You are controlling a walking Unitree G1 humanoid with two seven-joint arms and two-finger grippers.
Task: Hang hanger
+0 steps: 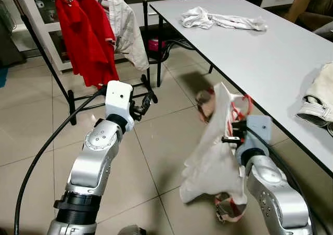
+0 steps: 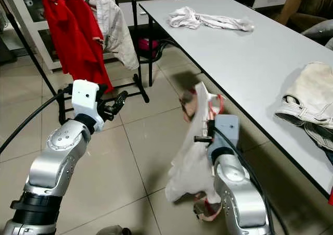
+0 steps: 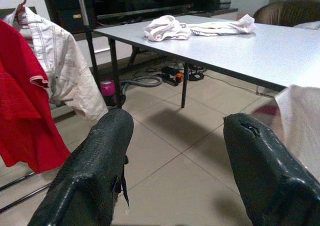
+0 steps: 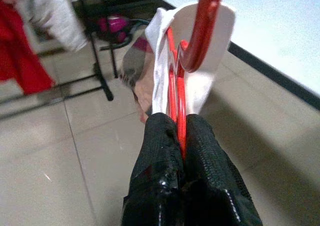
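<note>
1. I have the right gripper (image 4: 181,136) clamped tight on the red hanger (image 4: 200,31), fingers pinching its wire just below the hook. A white garment (image 1: 213,152) is draped on the hanger and dangles down to the left of my right gripper, its lower folds hanging toward the tiled floor (image 1: 156,141).

2. My left gripper (image 1: 147,101) is raised at about 11 o'clock from the load, fingers spread apart and holding nothing. Through its wrist camera the two black fingers (image 3: 95,171) frame open floor.

3. The clothes rack (image 1: 78,92) stands ahead at roughly 10 o'clock, with red shirts (image 1: 86,37) and a pale checked shirt (image 1: 125,29) on it. The white table (image 1: 270,53) runs along my 2 o'clock side, with a crumpled white cloth (image 1: 218,21) on its far end and a cream garment (image 1: 320,100) near its edge.

4. As I judge it, I'm in the carry stage: hanger gripped, not yet at the rail, which is well apart from my load.

5. The next move calls for turning and walking toward 10 o'clock, lifting the right arm high, and orienting the hook over the rail. I can't see the rail's free span from the head views, so I'd confirm a gap first.
</note>
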